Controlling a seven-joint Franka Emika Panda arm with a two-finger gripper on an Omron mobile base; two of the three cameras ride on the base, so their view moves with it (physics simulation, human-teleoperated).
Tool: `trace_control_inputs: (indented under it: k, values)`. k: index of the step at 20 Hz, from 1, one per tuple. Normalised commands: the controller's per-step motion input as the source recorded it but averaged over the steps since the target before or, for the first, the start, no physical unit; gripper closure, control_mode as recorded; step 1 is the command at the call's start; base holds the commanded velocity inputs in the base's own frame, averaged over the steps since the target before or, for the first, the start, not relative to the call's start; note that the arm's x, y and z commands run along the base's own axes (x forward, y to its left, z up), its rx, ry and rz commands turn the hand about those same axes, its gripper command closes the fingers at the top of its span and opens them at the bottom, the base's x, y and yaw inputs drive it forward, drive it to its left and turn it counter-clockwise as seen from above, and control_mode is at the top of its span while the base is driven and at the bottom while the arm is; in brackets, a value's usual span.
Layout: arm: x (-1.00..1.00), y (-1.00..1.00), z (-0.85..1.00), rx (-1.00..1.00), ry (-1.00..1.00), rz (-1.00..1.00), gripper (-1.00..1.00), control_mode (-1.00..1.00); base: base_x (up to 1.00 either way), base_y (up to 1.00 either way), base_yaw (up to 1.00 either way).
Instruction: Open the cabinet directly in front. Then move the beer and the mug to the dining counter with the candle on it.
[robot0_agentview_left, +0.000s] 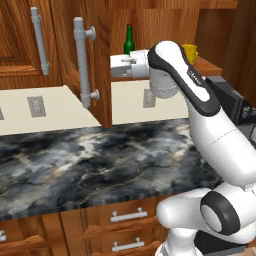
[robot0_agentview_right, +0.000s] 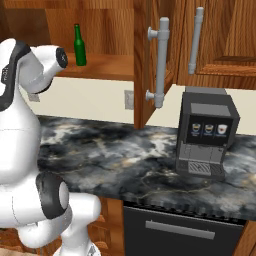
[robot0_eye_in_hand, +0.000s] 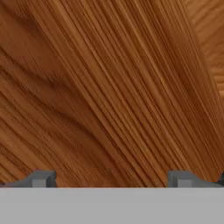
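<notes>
The cabinet stands open, its door swung out edge-on with a grey bar handle. On its wooden shelf stands the beer, a green bottle. The yellow mug sits further right on the shelf, partly behind my arm. My white hand reaches in front of the shelf, close to the inner face of the open door. In the hand view my gripper is open, its fingertips wide apart, facing bare wood grain up close. The dining counter and the candle are out of view.
A dark marble worktop runs below the cabinet, with drawers under it. A grey coffee machine stands on it at the right. A closed neighbouring cabinet door is at the left. Wall outlets sit on the cream backsplash.
</notes>
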Motion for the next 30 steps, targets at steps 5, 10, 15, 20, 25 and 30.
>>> trace_control_inputs:
  k: [5, 10, 15, 20, 25, 30]
  values:
    - [-0.01, 0.61, -0.06, 0.0, -0.03, 0.13, -1.0, -1.0, 0.0, 0.0, 0.0]
    - [-0.02, -0.01, 0.02, 0.0, 0.0, -0.08, -1.0, -1.0, 0.0, 0.0, 0.0]
    - [-0.47, -0.34, 0.16, 0.0, 0.0, -0.45, -1.0, -1.0, 0.0, 0.0, 0.0]
    - [-0.67, -0.41, 0.16, -0.02, 0.0, -0.56, -1.0, -1.0, 0.0, 0.0, 0.0]
    - [-0.51, -0.41, 0.03, -0.11, 0.02, -0.62, -1.0, -1.0, 0.0, 0.0, 0.0]
    - [-0.35, -0.54, 0.23, -0.12, 0.15, -0.55, -1.0, -1.0, 0.0, 0.0, 0.0]
